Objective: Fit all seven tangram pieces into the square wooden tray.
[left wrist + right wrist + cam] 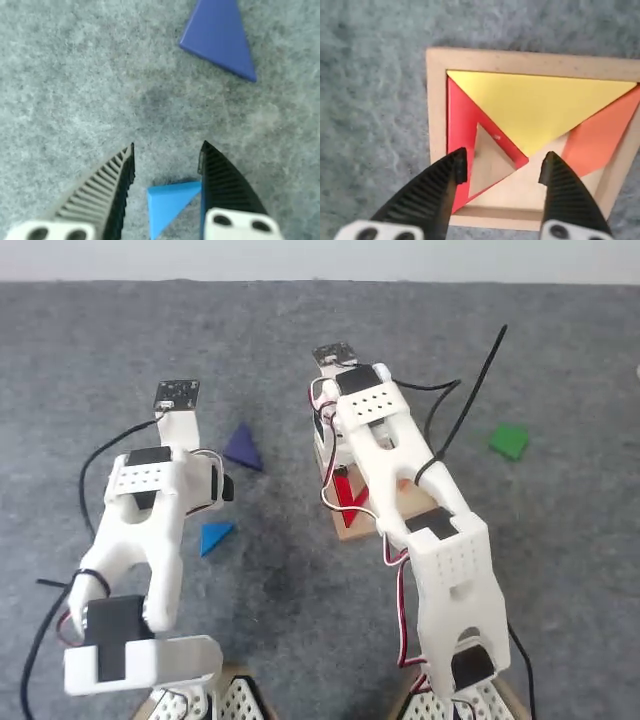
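Overhead, we are looking at a grey felt worktop (300,340) with two white arms side by side. The left arm (140,530) is leaning beside a small light blue triangular piece (215,536), and a dark blue triangular piece (243,447) is lying near it, farther from the arm bases. The right arm (400,470) is covering most of the square wooden tray (350,530), where a strip of a red piece (347,495) is showing. A green piece (509,441) is lying well apart, to the right of the tray.

From the left wrist, we are seeing the left pincer (168,150) standing apart, with the light blue triangular piece lying on the felt between its jaws and the dark blue triangular piece lying beyond the tips.

From the right wrist, we are seeing the right pincer (505,156) hanging apart over the tray, gripping nothing. Inside, a large yellow triangular piece (540,107) is sitting along one wall, the red piece is running along the adjoining wall, and an orange piece (600,140) is lying towards the opposite side, with bare wood showing between them.
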